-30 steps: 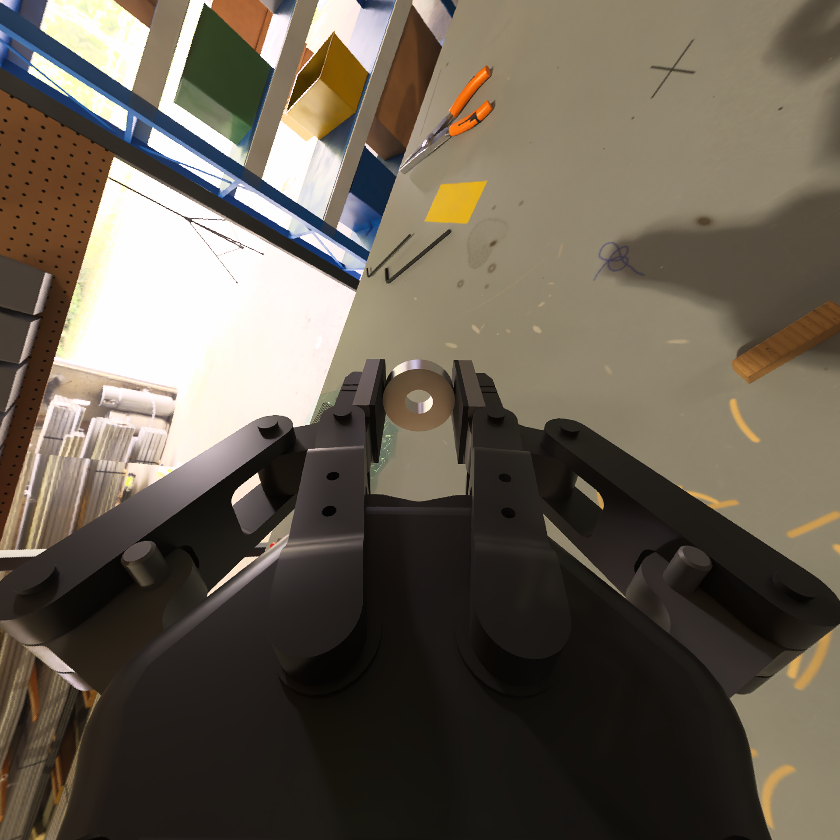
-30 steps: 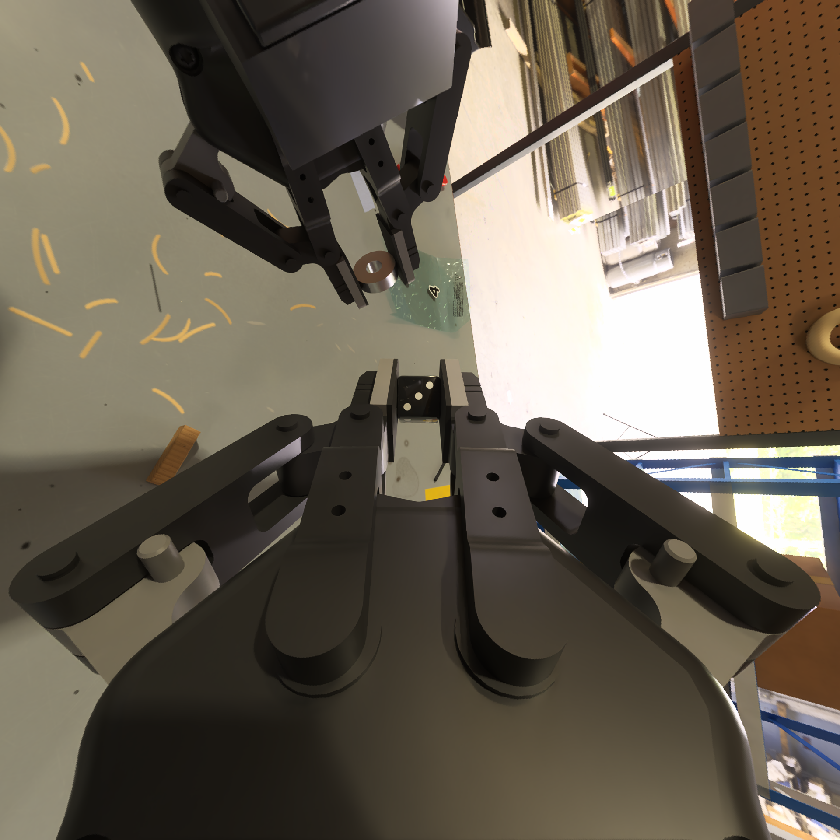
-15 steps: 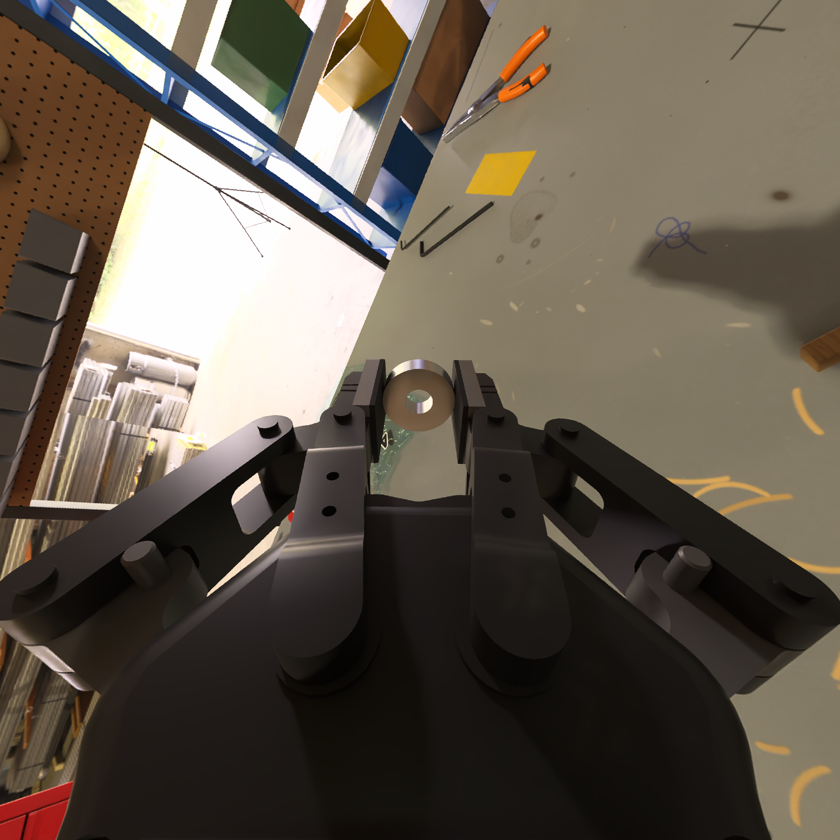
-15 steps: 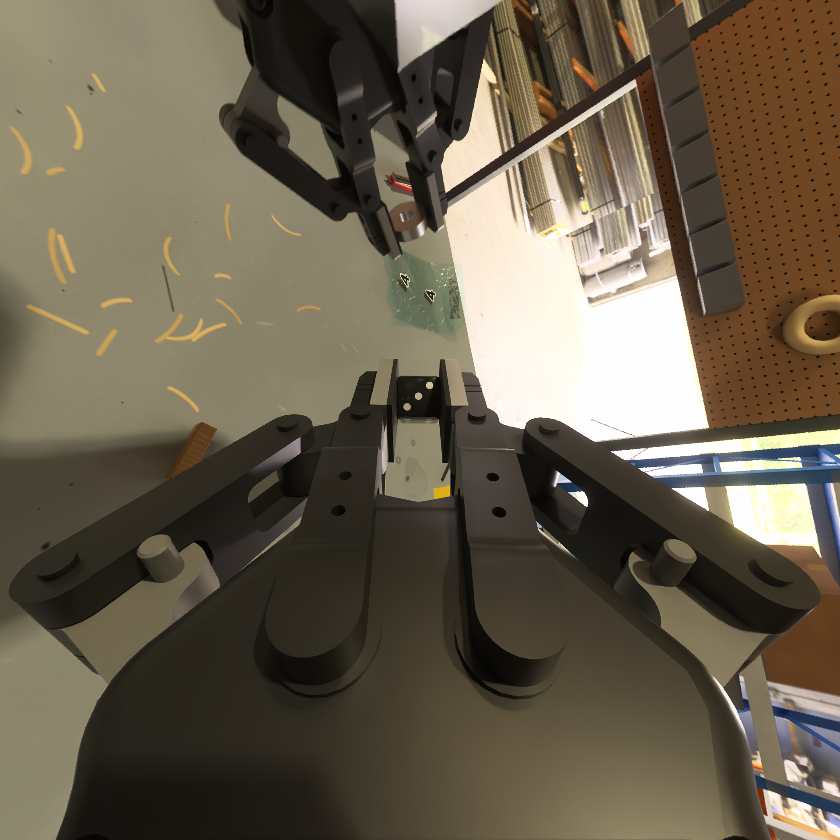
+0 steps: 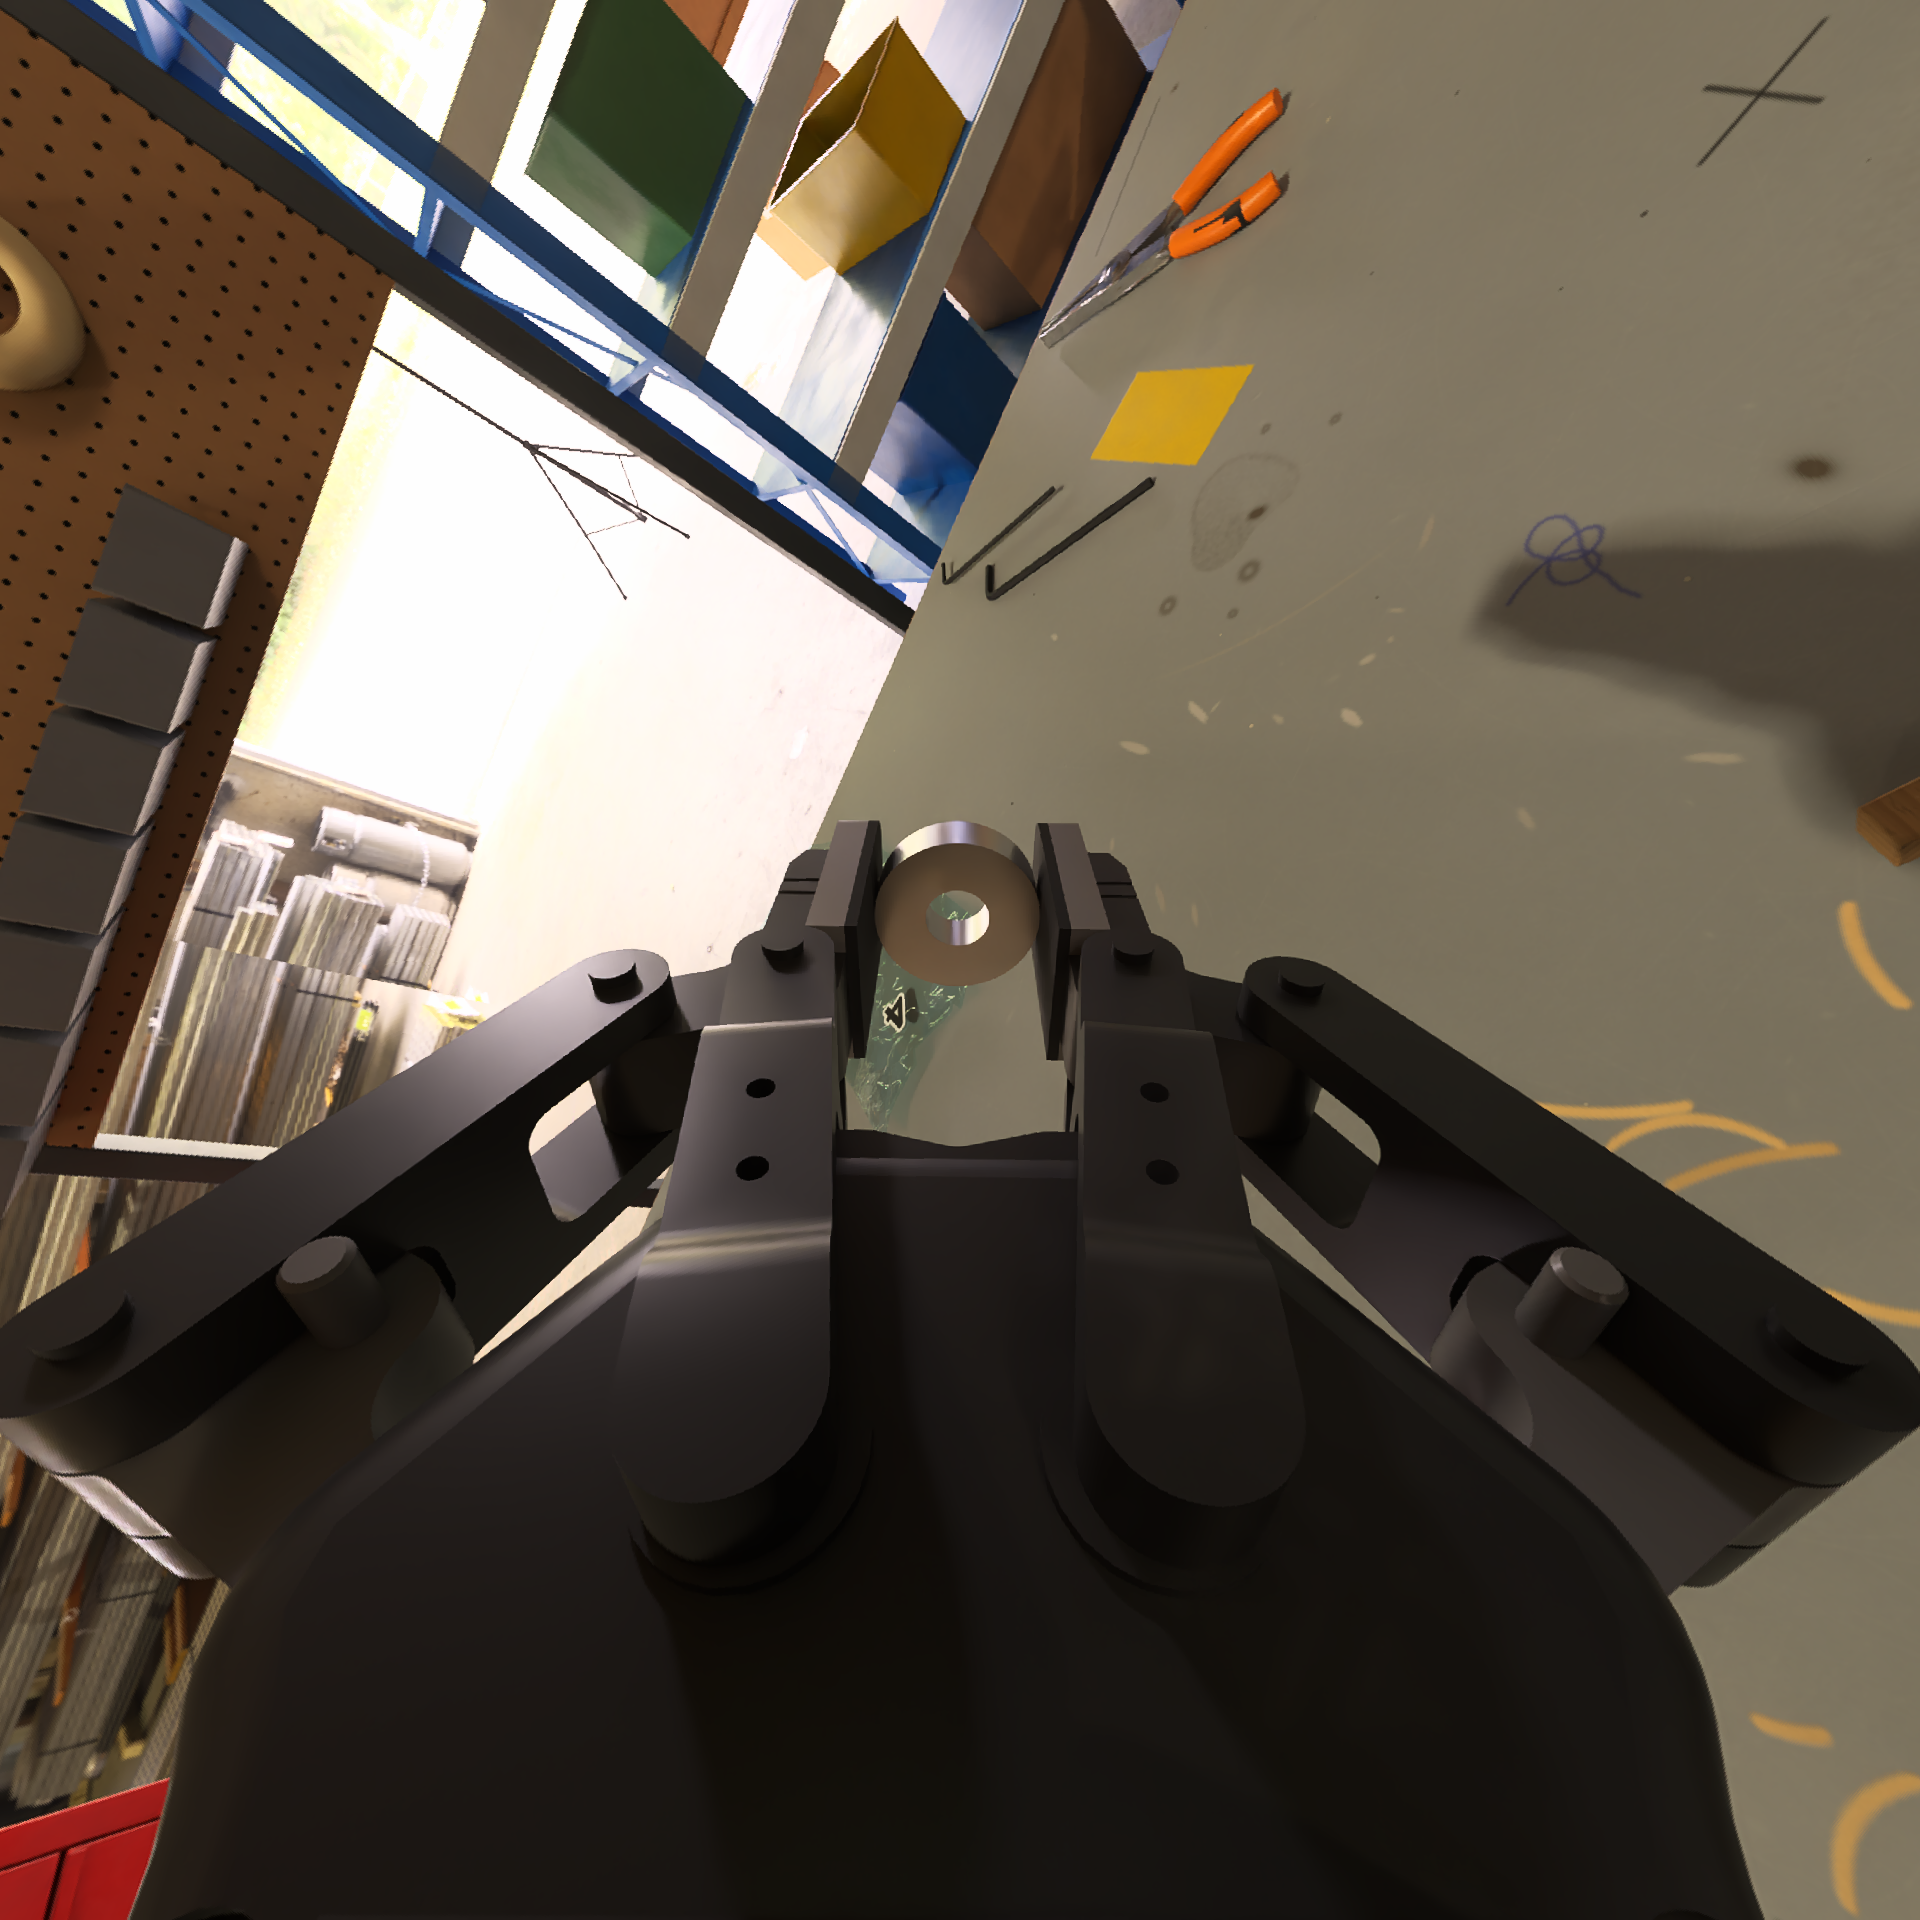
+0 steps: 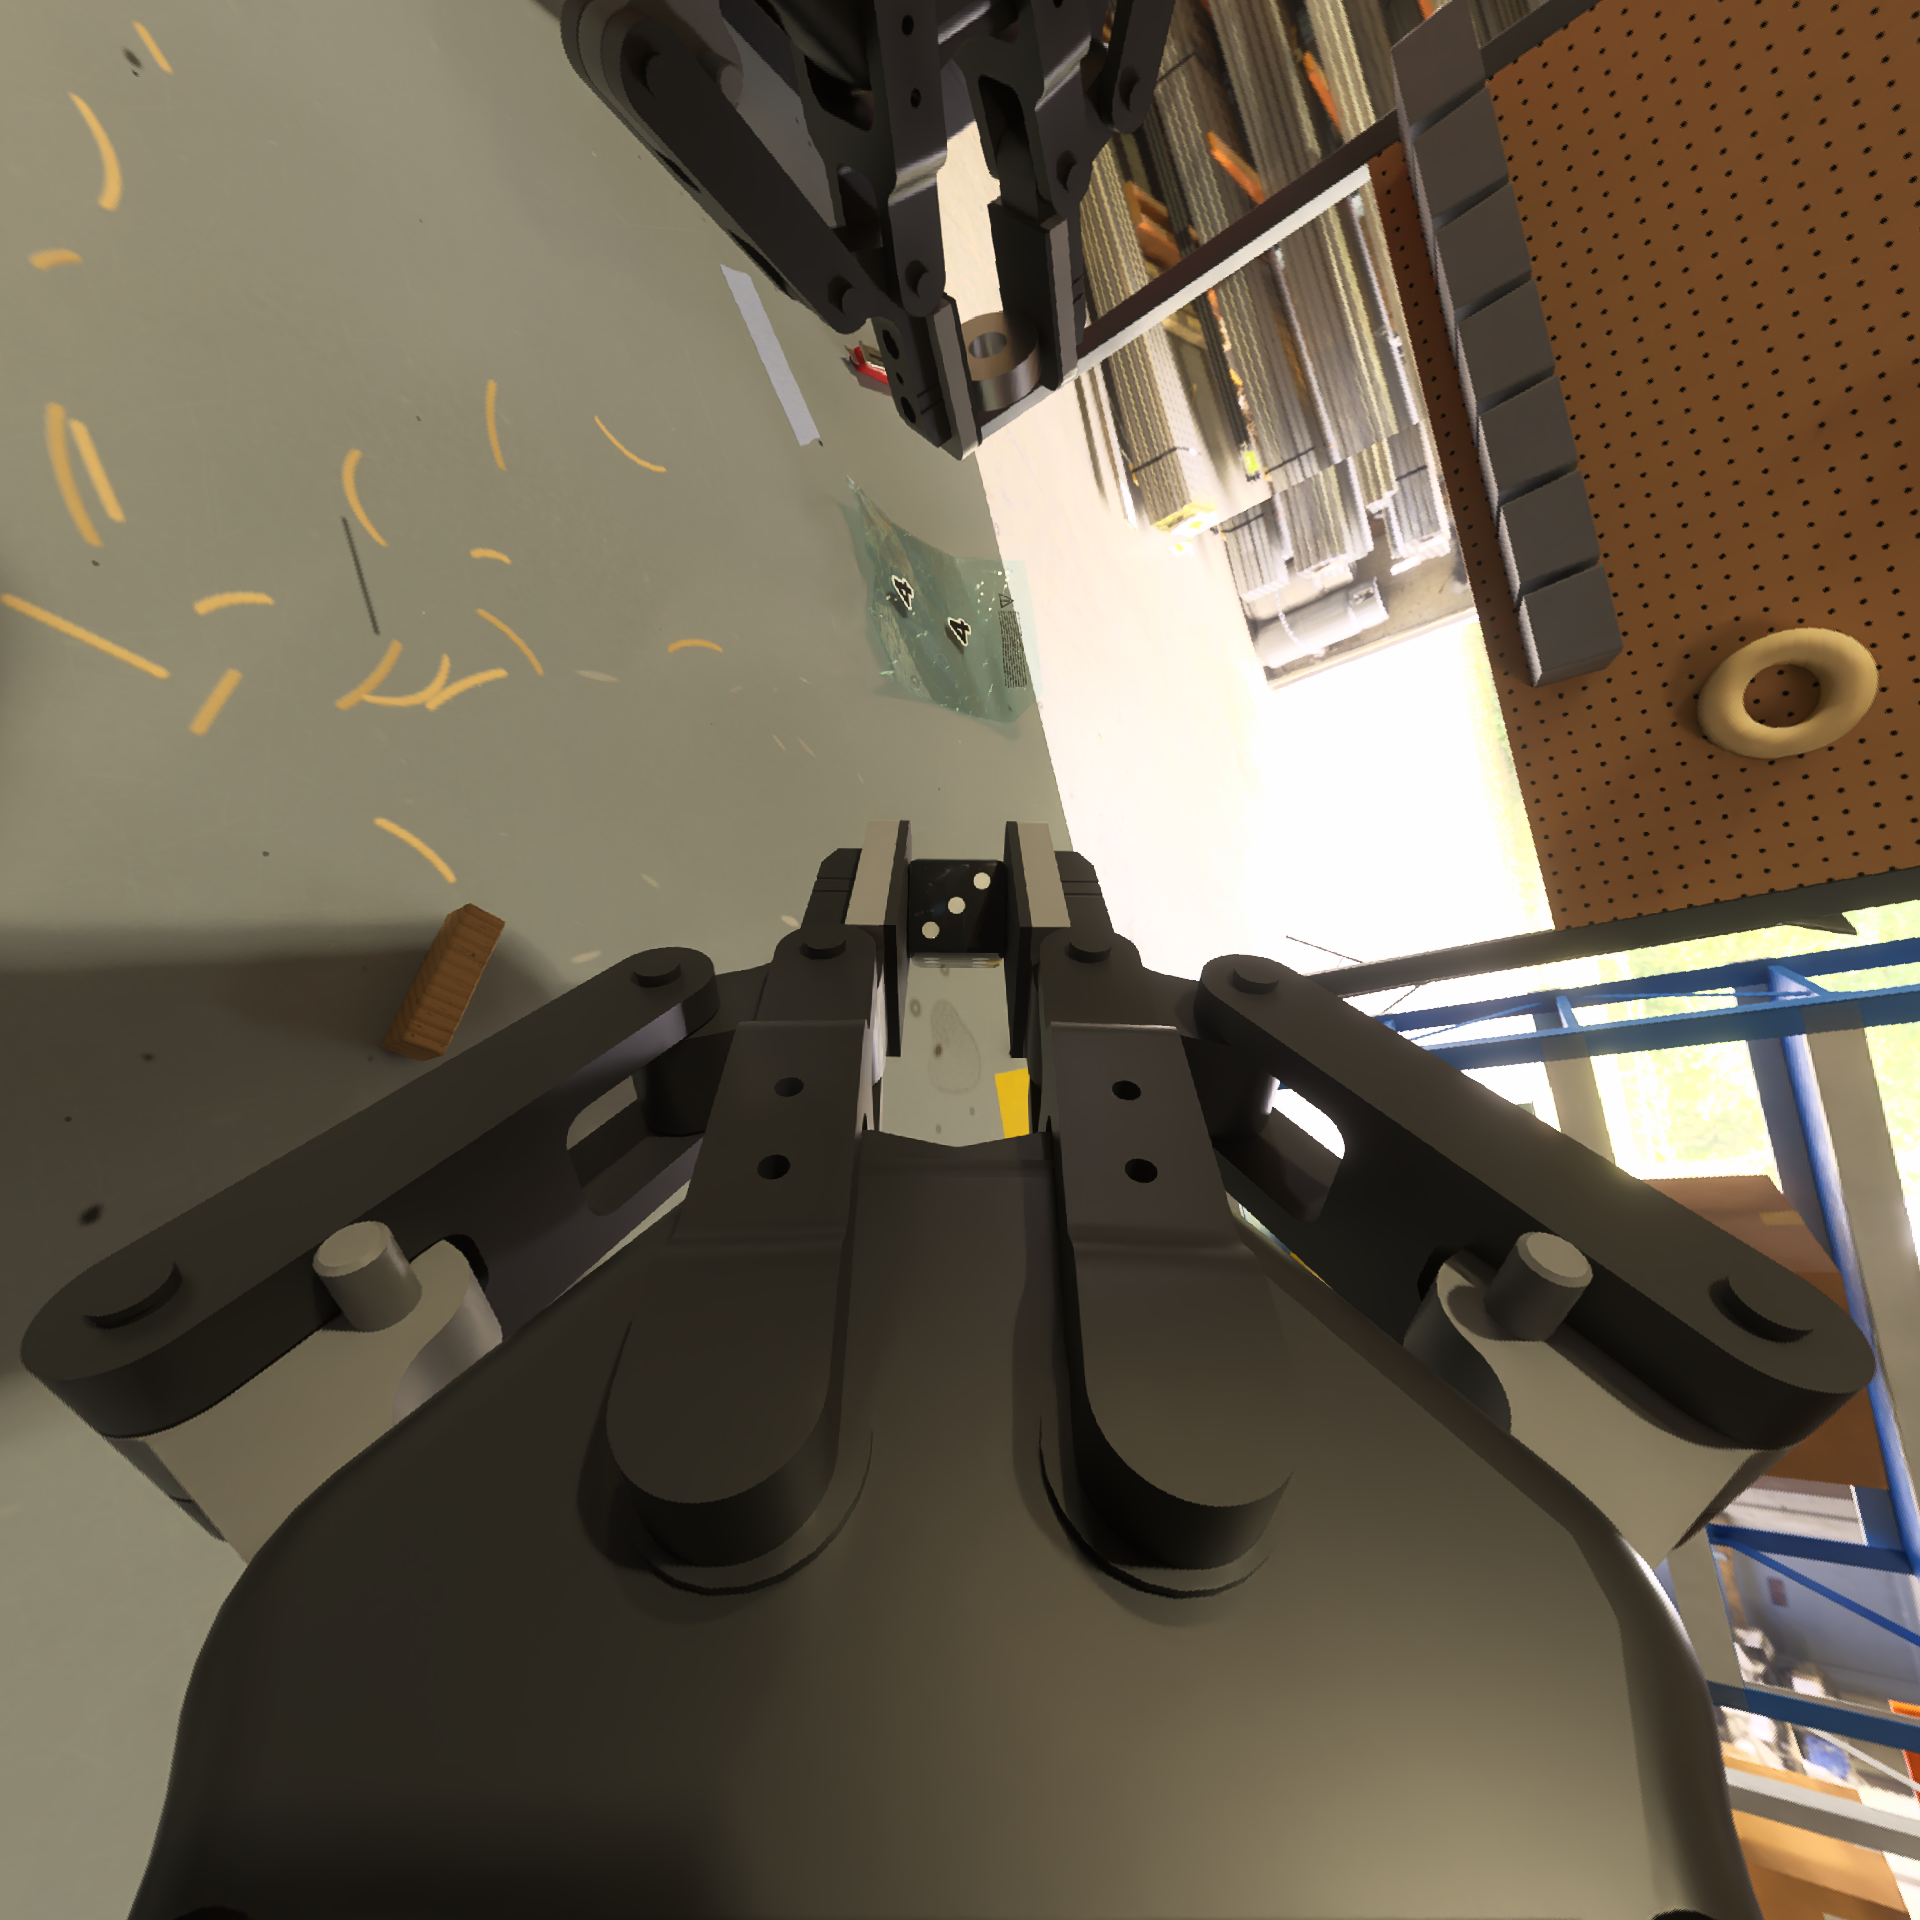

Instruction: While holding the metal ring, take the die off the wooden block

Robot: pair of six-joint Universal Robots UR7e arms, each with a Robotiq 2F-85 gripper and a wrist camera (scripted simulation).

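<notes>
My left gripper (image 5: 956,883) is shut on the metal ring (image 5: 956,920), a thick steel washer held between its pads above the table. It also shows in the right wrist view (image 6: 992,400), with the ring (image 6: 1000,358) between its fingers. My right gripper (image 6: 956,878) is shut on the black die (image 6: 956,906) with white dots and holds it in the air. The wooden block (image 6: 445,982) lies bare on the grey table, below and left of the die. Its corner shows at the right edge of the left wrist view (image 5: 1893,831).
Orange-handled pliers (image 5: 1174,213), a yellow square (image 5: 1172,414) and two black hex keys (image 5: 1060,535) lie on the table. A clear green plastic bag (image 6: 945,613) and a white strip (image 6: 771,353) lie near the edge. Orange shavings (image 6: 416,675) are scattered. A pegboard (image 6: 1704,436) and shelves stand beyond.
The left gripper has sunk a little and drawn away with the ring. The right gripper has barely moved with the die.
</notes>
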